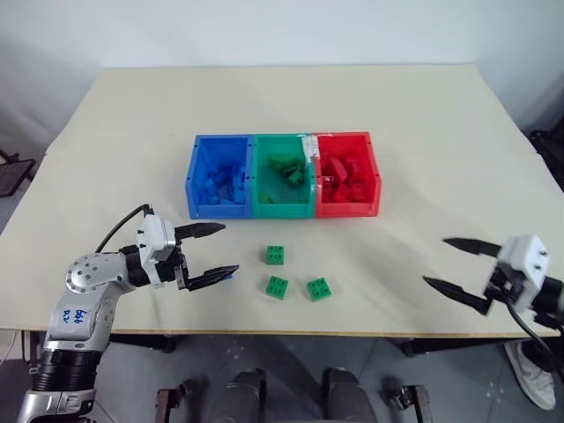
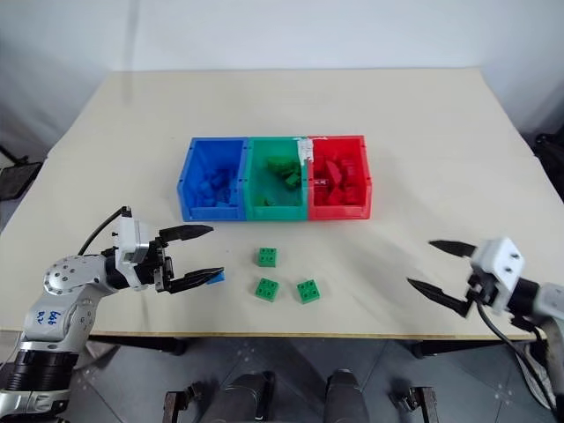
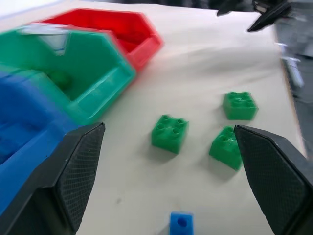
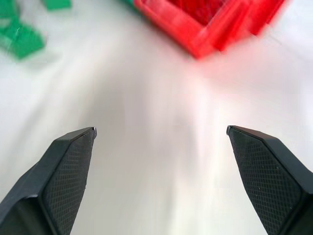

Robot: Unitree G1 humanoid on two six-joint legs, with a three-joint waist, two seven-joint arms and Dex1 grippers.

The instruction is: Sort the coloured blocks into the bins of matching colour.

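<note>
I've got the left end effector (image 2: 201,255) spread wide and empty, blue block (image 2: 217,278) on the surface just under its lower fingertip, so I'd dip, centre, close gently, then carry to the blue bin (image 2: 189,196) just ahead.

Three joined bins (image 1: 284,211) sit mid-tabletop (image 1: 423,115); three loose blocks (image 1: 295,273) lie before them, a smaller block (image 2: 217,278) to their left.
</note>
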